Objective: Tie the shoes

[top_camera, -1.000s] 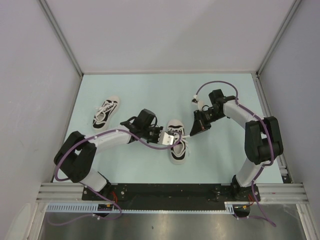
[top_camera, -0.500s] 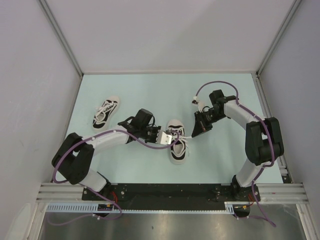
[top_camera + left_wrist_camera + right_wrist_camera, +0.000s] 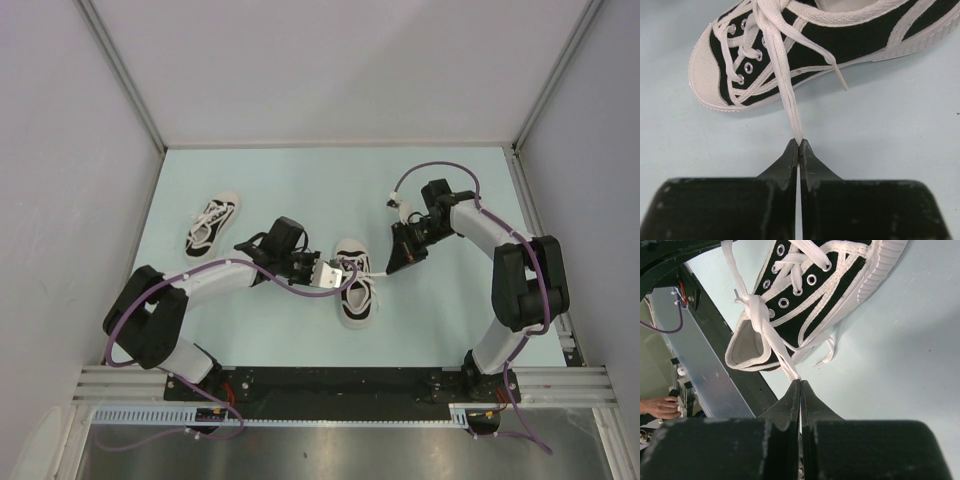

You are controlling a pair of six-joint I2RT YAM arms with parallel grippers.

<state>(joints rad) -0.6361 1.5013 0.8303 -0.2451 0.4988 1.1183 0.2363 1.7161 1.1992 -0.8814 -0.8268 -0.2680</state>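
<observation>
One black sneaker (image 3: 354,282) with white sole and toe cap lies mid-table between my arms; it also shows in the left wrist view (image 3: 840,45) and the right wrist view (image 3: 825,295). Its white laces are crossed into a knot (image 3: 757,310) above the tongue. My left gripper (image 3: 799,144) is shut on one lace (image 3: 785,85), pulled taut to the left. My right gripper (image 3: 800,382) is shut on the other lace (image 3: 777,352), pulled to the right. In the top view the left gripper (image 3: 330,275) and right gripper (image 3: 390,262) flank the shoe. The second sneaker (image 3: 212,222) lies at the far left, laces loose.
Grey walls enclose the pale blue table (image 3: 330,190). A black rail (image 3: 340,385) runs along the near edge. A person's hand (image 3: 660,407) shows beyond the rail in the right wrist view. Purple cables run along both arms.
Both arms have shifted slightly outward from the shoe, the right gripper a little farther right, drawing the laces tighter. The shoes have not moved.
</observation>
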